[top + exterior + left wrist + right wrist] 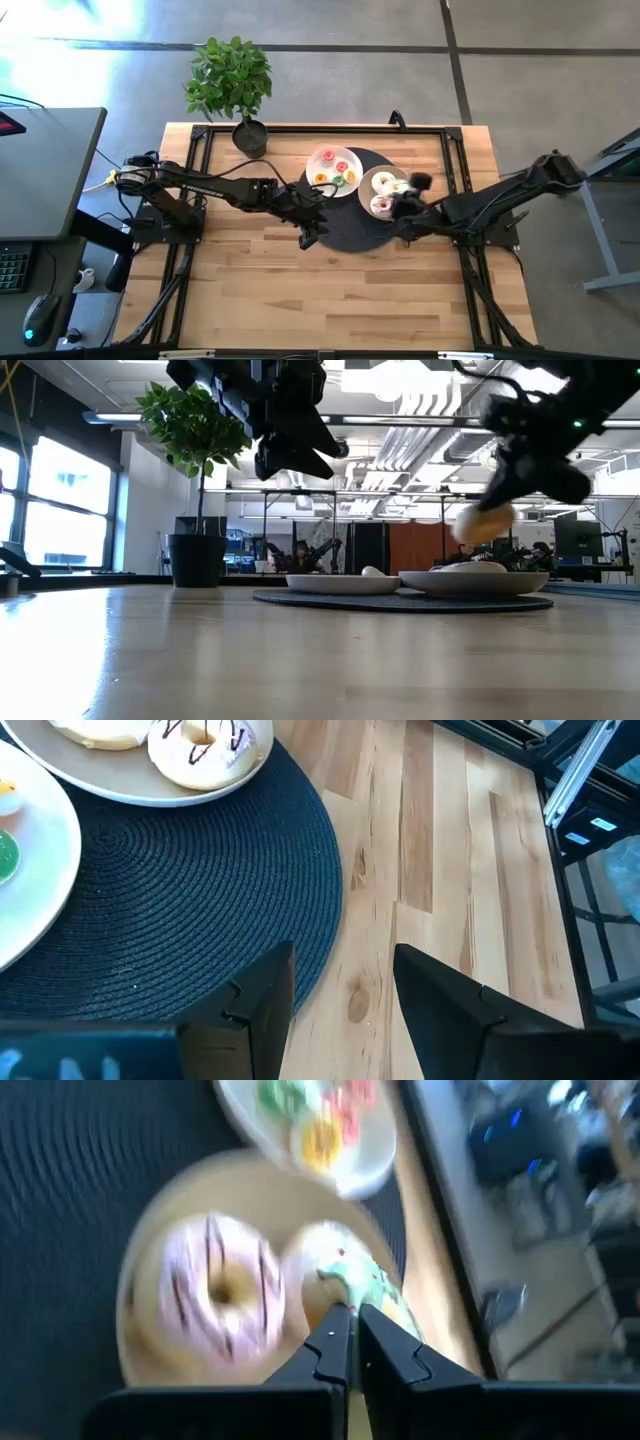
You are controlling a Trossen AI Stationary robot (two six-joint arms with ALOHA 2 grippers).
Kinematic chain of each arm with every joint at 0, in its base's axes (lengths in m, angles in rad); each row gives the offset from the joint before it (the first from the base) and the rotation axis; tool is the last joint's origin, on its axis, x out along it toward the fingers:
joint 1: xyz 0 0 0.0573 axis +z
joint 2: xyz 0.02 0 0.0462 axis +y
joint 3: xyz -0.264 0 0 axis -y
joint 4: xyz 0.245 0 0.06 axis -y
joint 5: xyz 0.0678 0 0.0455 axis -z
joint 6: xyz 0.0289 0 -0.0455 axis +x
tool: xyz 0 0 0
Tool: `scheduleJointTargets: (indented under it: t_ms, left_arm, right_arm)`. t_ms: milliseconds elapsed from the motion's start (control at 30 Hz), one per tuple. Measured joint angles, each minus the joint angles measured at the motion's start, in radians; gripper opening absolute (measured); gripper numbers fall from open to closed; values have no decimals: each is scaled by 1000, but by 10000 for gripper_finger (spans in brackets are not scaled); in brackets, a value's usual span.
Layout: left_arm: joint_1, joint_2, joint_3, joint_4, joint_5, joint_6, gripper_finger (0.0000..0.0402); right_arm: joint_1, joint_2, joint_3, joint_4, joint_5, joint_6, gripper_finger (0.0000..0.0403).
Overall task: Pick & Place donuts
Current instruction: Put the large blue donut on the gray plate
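A white plate and a beige plate sit on a round dark woven mat (345, 225). The far-left plate (333, 168) holds several small donuts frosted pink, green, yellow and red. The right plate (368, 185) holds a pink donut with dark stripes (215, 1295). My right gripper (350, 1335) is over this plate, shut on a cream donut with green frosting (350, 1280). In the low view that donut (483, 520) hangs above the plate (475, 582). My left gripper (340, 970) is open and empty, hovering over the mat's near edge (320, 920). My right gripper pinches the green-frosted donut between its two fingers at the ring's edge (345, 1295), coming from above and slanting down. The donut is lifted clear of the right plate and hangs below the fingertips (483, 520).
A potted plant (235, 85) stands at the table's far-left edge. Bare wood (330, 300) stretches along the near half of the table. A black frame (455, 150) borders the tabletop. A desk with a keyboard (15, 265) stands off to the left.
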State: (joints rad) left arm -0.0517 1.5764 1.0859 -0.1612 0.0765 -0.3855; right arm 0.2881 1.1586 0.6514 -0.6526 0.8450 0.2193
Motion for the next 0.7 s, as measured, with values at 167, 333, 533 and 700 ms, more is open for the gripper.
scheduleJointTargets:
  t_ms: [167,333,533,700]
  left_arm:
    - [0,0,0,1,-3,64,171]
    - [0,0,0,1,-30,67,171]
    - [0,0,0,-1,-35,68,171]
    - [0,0,0,-6,-35,68,170]
  right_arm:
    - [-1,-17,-1,-133,-25,121,8]
    - [-34,-5,0,-106,-37,178,13]
    - [-98,8,0,-127,-83,360,15]
    - [-142,36,0,-125,-19,433,17]
